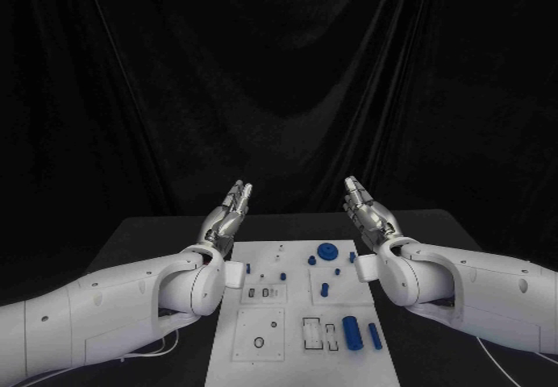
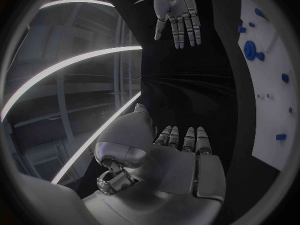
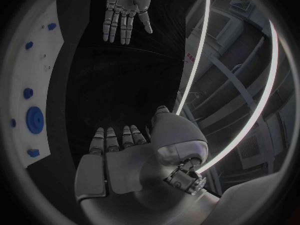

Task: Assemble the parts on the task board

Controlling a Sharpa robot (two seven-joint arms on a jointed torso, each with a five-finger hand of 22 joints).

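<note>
1. Hovering above the far end of the task board (image 1: 233, 355), the left robot hand (image 1: 228, 216) and right robot hand (image 1: 368, 211) are raised, fingers straight and apart, grasping nothing.
2. Blue parts, including a round disc (image 1: 328, 251) and a cylinder (image 1: 351, 332), lie loose on the board on the worktop (image 1: 139, 238).
3. Assembly looks barely begun; nearly everything remains.

A: Backdrop?
B: One black curtain (image 1: 279, 105), hanging in vertical folds across the whole rear.
A: Furniture?
B: One black table (image 1: 151, 234), its far edge meeting the curtain.
A: Lighting?
B: Long bright light strips (image 2: 69, 65), curved in the wrist views, set among grey overhead framing (image 3: 244, 100).
</note>
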